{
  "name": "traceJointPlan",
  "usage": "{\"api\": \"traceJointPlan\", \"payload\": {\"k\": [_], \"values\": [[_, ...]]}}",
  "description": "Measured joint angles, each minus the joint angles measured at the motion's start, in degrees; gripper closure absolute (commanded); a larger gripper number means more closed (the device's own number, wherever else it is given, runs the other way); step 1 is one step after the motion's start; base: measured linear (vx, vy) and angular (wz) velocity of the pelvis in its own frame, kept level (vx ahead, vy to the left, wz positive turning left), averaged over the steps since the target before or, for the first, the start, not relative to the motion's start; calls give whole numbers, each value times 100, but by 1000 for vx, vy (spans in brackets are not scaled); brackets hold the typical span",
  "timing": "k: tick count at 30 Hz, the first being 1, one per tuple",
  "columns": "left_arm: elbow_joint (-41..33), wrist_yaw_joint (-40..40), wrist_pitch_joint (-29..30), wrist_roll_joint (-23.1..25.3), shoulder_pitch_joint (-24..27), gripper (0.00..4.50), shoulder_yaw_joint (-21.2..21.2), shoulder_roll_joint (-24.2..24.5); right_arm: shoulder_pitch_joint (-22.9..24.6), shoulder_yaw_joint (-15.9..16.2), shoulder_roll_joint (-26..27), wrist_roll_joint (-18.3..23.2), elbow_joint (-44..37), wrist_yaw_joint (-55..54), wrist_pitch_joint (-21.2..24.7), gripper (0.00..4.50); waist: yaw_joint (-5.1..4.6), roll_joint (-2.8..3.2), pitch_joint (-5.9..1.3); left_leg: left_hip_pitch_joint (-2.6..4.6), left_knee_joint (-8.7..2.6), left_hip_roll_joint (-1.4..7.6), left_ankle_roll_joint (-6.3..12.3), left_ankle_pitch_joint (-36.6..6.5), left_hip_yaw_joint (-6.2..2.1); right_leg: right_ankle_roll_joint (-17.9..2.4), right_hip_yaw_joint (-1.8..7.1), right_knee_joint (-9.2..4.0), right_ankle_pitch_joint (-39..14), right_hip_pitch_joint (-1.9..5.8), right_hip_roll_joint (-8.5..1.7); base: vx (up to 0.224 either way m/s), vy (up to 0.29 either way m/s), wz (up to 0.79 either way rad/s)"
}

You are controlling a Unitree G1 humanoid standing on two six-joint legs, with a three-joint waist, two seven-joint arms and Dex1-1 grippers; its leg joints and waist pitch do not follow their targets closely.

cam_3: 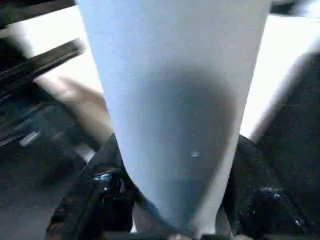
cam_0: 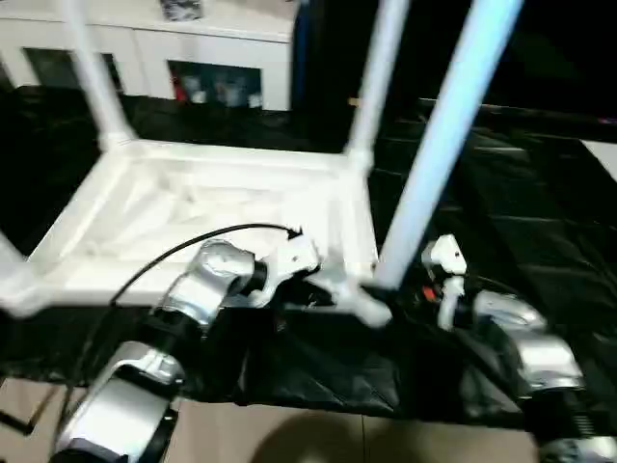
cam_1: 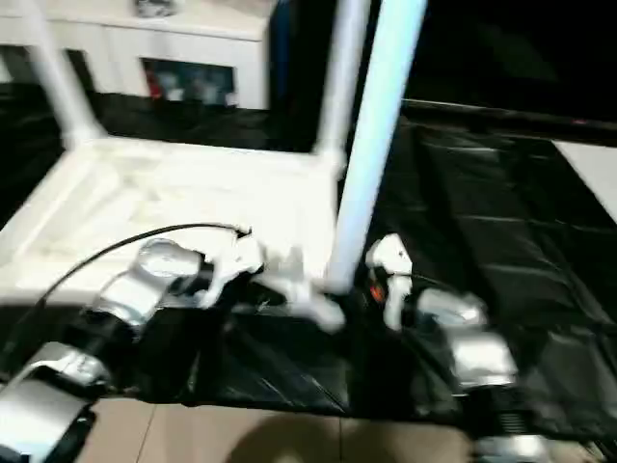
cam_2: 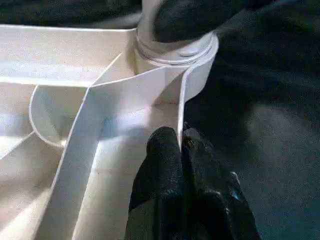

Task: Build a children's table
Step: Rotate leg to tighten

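The children's table top [cam_0: 193, 207] lies upside down on a black sheet, ribbed underside up. White legs stand in its far left [cam_0: 92, 68] and far right [cam_0: 381, 68] corners. A third leg [cam_0: 443, 135] rises from the near right corner socket [cam_2: 175, 50]. My left gripper [cam_2: 181, 142] is shut on the thin rim wall just beside that socket. My right gripper [cam_3: 175, 190] reaches in from the right and is shut on the lower part of the near right leg [cam_3: 175, 100], one black finger [cam_3: 100, 200] on each side.
The black sheet [cam_0: 501, 193] covers the work surface out to the right. A white cabinet [cam_0: 174, 48] stands behind. Tiled floor [cam_0: 318, 434] shows past the near edge. A black cable [cam_0: 193, 241] arcs over my left forearm.
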Motion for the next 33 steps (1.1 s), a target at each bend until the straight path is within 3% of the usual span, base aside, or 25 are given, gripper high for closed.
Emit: {"api": "traceJointPlan", "payload": {"k": [4,8,11,15,18,22,25,27,33], "values": [[130,635,171,2,-49,450,87,-282,-290,-218,440,-173,331,-1112,-64,251,-104,2,-2,-4,0,0,-1,0,-12,2,-2,1,2,-2,6,0,0,0],[289,878,118,70,-159,450,122,-311,-541,-249,747,-390,598,-1810,-192,251,-129,3,-2,-8,-1,1,-2,0,-27,-6,-4,2,8,-14,16,0,0,0],[326,863,-29,123,-174,450,123,-285,-561,-248,780,-456,711,-1850,-415,183,-128,4,-1,-9,-2,1,-1,0,-26,-13,-3,1,12,-15,16,0,0,0],[325,803,-197,125,-184,450,76,-232,-562,-240,801,-461,752,-1856,-453,160,-113,16,4,-12,-6,1,0,0,-23,-8,-3,0,7,-20,16,0,0,0],[330,787,-294,124,-189,450,46,-207,-531,-78,647,-515,660,-1724,-472,128,-101,31,14,-13,-9,1,0,0,-21,-8,-3,-1,7,-23,16,0,0,0],[333,780,-467,125,-195,450,8,-172,-148,20,136,-557,166,-1200,-432,128,-32,85,52,-18,-10,1,3,2,-18,-6,-3,-3,5,-27,14,0,0,0],[318,790,-531,138,-186,450,5,-167,232,-7,-276,-361,-332,-657,-285,128,-4,98,67,-18,-14,1,15,10,-17,-5,-3,-2,4,-30,15,0,0,0],[207,728,-495,123,-133,407,13,-123,497,-16,-519,-213,-687,-313,-168,120,-6,97,75,-19,-20,1,18,11,-17,-4,-3,-1,4,-34,15,0,0,0],[-553,213,-83,-303,248,357,176,191,1065,-25,-1000,329,-1610,503,341,120,28,70,106,-40,-24,6,32,20,-21,-5,-3,-1,1,-58,24,0,0,0]]}}
